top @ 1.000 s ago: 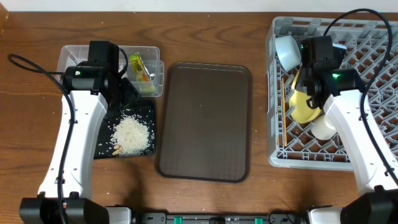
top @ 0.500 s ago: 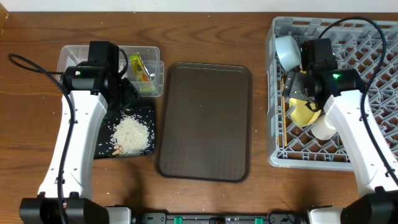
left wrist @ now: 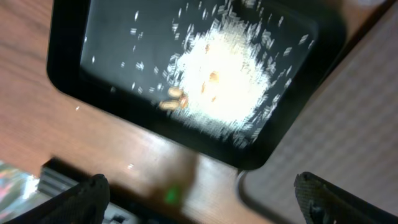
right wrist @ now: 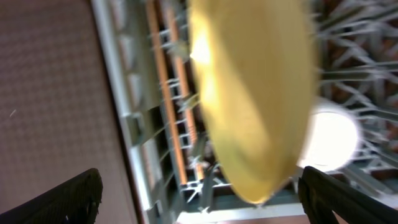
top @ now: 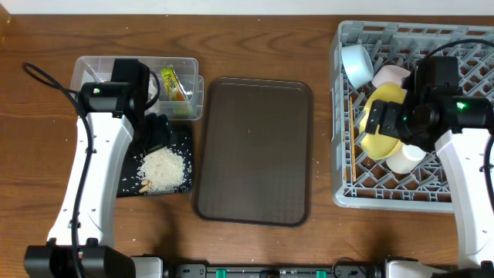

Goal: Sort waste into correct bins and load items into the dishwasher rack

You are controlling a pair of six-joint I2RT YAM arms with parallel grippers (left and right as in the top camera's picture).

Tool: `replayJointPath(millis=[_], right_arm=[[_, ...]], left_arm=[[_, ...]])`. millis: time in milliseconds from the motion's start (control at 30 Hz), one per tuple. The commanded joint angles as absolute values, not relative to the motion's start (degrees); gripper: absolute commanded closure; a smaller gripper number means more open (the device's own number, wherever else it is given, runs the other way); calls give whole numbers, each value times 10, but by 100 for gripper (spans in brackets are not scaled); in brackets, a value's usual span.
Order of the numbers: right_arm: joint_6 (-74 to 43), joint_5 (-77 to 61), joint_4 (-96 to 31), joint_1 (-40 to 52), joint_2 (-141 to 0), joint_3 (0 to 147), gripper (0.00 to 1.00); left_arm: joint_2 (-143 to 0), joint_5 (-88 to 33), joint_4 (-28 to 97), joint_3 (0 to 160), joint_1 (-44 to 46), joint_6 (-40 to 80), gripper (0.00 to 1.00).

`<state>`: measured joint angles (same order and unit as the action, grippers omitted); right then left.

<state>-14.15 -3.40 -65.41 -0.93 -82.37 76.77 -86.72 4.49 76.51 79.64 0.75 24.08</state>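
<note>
The grey dishwasher rack [top: 463,197] holds the yellow plate [top: 382,127] on edge, a light blue bowl [top: 356,66], a white bowl [top: 390,76], a pale cup [top: 405,158] and the chopsticks [top: 353,127]. My right gripper [top: 380,117] is open and empty over the plate [right wrist: 255,93], with the cup [right wrist: 333,140] beside it. My left gripper [top: 158,131] is open and empty above the black tray [top: 127,181], which holds the rice scraps [top: 164,164]; they also show in the left wrist view [left wrist: 230,68]. The green-and-orange wrapper [top: 174,83] lies in the clear tub [top: 89,68]. The tissue is hidden.
The dark brown serving tray [top: 251,150] lies between the bins and the rack and has nothing on it. Its edge shows in both wrist views [left wrist: 348,124] [right wrist: 56,93]. A few rice grains lie on the wood beside the black tray.
My right gripper has opened wider over the yellow plate, which now leans in the rack. The white bowl is uncovered. My left gripper has shifted slightly toward the black tray.
</note>
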Motion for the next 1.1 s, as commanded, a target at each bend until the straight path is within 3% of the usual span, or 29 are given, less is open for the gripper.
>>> replayJointPath(millis=[0,300,667,1067], right_arm=[[-100,-93,-657,-14,-819,755,1],[-101,-92,-643,-14,-710,644,1],[-93,-75,-602,-14,-457,531,1],[-93,-75,-613,-14,-420,531,1]], left_arm=[[-860,49,785,773,5,206,2],[-783,4,734,661,6,167,2],[-457,-21,630,517,6,168,2],[-341,-22,603,516,6,168,1]])
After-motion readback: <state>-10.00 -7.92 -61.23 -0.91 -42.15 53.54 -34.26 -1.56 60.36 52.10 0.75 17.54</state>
